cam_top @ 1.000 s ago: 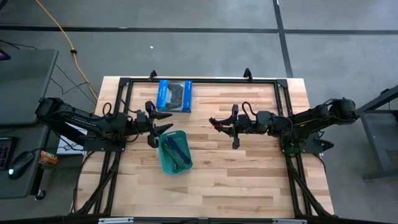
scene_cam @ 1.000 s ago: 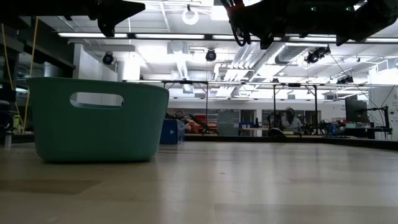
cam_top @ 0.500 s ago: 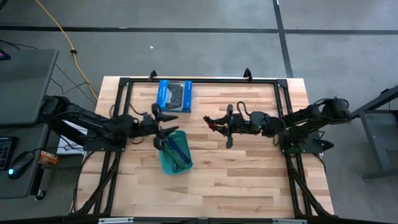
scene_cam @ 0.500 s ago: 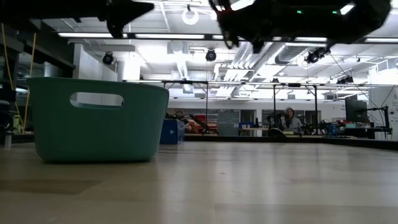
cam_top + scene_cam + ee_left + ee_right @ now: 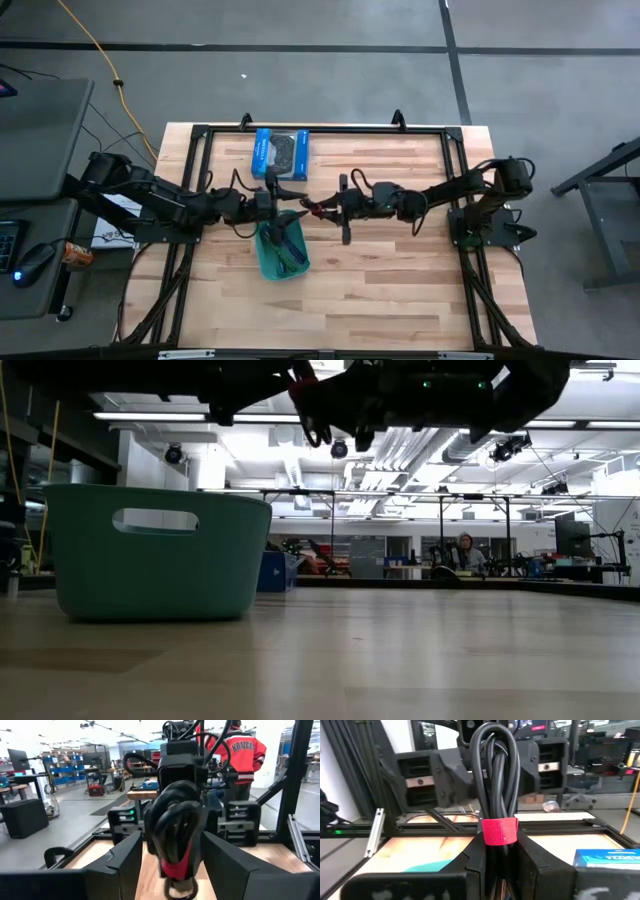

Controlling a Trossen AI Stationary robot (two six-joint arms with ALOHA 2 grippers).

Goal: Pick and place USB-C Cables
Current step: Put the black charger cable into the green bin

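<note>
A black USB-C cable bundle (image 5: pixel 310 210) with a red tie hangs above the table, and my right gripper (image 5: pixel 322 209) is shut on it. My left gripper (image 5: pixel 296 214) faces it from the left, level and open. Its two fingers (image 5: pixel 131 862) stand on either side of the bundle (image 5: pixel 175 827) with a gap on each side. Both grippers meet above the far right corner of the teal bin (image 5: pixel 266 262). A blue cable (image 5: pixel 281 238) and a green one (image 5: pixel 291 263) lie inside the bin. My right gripper pinches the black bundle at its red tie (image 5: pixel 499 831) between its two fingers (image 5: pixel 476 862). The fingers come in level from the table's right side. The looped end (image 5: pixel 496 760) sticks out past the fingertips toward my left gripper, and the bundle is clear of table and bin.
A blue box picturing a game controller (image 5: pixel 280 154) lies flat near the far edge, behind the bin. The bin (image 5: pixel 155 550) stands on the table's left-middle. A black frame (image 5: pixel 330 127) runs around the table's far and side edges. Bare wood lies near and right.
Both grippers have travelled level toward each other. My left has gone toward the table's right, over the bin's far edge. My right has carried the black cable toward the table's left. The cable now sits between my left gripper's open fingers.
</note>
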